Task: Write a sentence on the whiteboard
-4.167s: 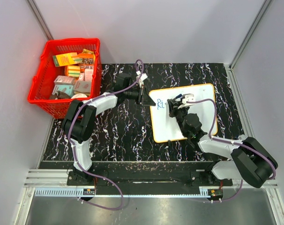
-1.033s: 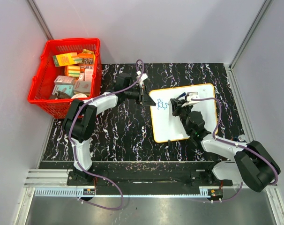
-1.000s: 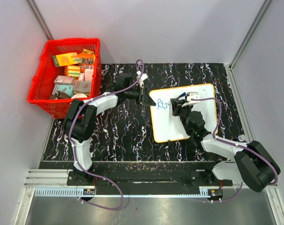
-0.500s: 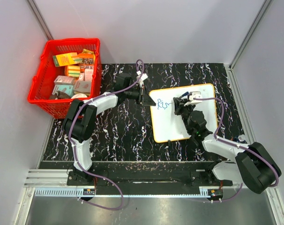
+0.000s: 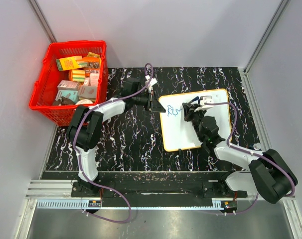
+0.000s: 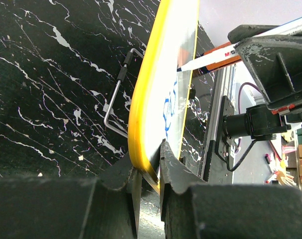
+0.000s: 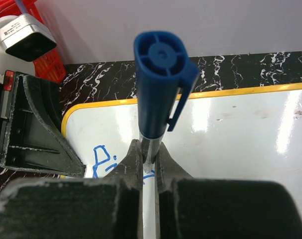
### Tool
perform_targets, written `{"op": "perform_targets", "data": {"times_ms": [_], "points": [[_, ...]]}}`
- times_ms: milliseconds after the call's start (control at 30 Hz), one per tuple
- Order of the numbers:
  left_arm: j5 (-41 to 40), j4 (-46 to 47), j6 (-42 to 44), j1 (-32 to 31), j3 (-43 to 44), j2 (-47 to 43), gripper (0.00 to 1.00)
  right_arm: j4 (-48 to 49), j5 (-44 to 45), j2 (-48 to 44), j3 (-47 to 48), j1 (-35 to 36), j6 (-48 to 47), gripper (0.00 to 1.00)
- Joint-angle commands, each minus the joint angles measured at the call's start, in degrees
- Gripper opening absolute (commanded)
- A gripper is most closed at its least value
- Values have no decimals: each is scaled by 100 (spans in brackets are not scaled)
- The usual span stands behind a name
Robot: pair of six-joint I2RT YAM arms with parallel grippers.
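Red plastic basket (image 5: 41,92), far left: assorted small boxes (image 5: 78,74). White orange-rimmed whiteboard (image 5: 178,132) lies right of centre on black marbled table (image 5: 131,144). Left gripper (image 6: 150,172) pinches its left rim. Right gripper (image 7: 149,164) clamps blue-capped marker (image 7: 158,94) beside blue handwritten words (image 5: 172,111); the board's near half is bare.

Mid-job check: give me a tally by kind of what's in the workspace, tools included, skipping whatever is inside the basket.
whiteboard: 1
marker: 1
red basket: 1
tools: 2 (left tool shut on the whiteboard's edge, right tool shut on the marker)
orange item: 1
Total: 6
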Motion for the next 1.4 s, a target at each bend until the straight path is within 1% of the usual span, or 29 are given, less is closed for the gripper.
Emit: {"op": "perform_targets", "data": {"times_ms": [0,233,767,1100,1367], "points": [[-844,-304,1166,-197,3,311,0,129,-244,103,223,-30,72,0],[-835,-321,1183,-197,30,319,0,41,-384,32,83,-30,151,0],[-861,-339,1183,-197,47,337,0,-240,-262,-310,-234,-30,204,0],[-853,-330,1174,-197,47,337,0,-477,116,-486,-287,-30,177,0],[-853,-330,1174,-197,21,320,0,-513,222,-627,-252,-30,124,0]]}}
